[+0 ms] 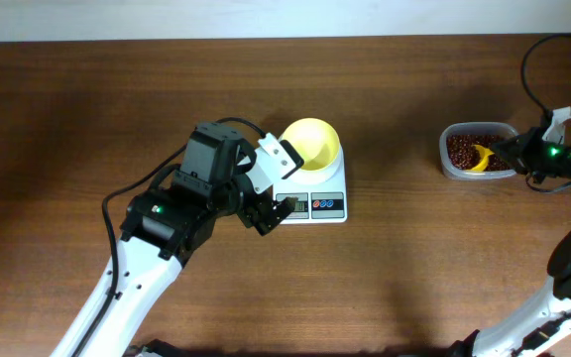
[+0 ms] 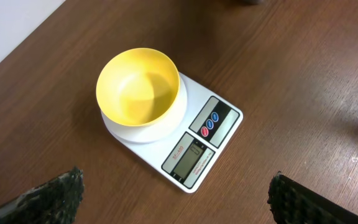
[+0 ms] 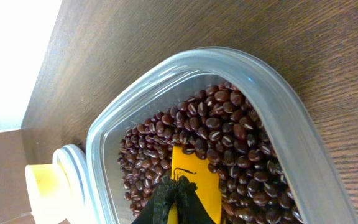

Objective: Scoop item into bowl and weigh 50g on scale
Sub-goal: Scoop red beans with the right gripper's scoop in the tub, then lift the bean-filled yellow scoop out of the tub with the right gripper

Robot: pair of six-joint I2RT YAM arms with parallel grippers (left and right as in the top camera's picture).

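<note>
progress: early stage. left gripper hovers over the left edge of the scale, jaws spread wide, holding nothing. the pale-yellow bowl sits on the white scale and is empty; the display cannot be read. well to the right, all the beans lie in the clear tub. the yellow scoop rests in the heap, long axis roughly left-right, working end toward the bowl, handle toward the right gripper, which is clamped on it. judgement: every transfer and the weighing remain.
</note>
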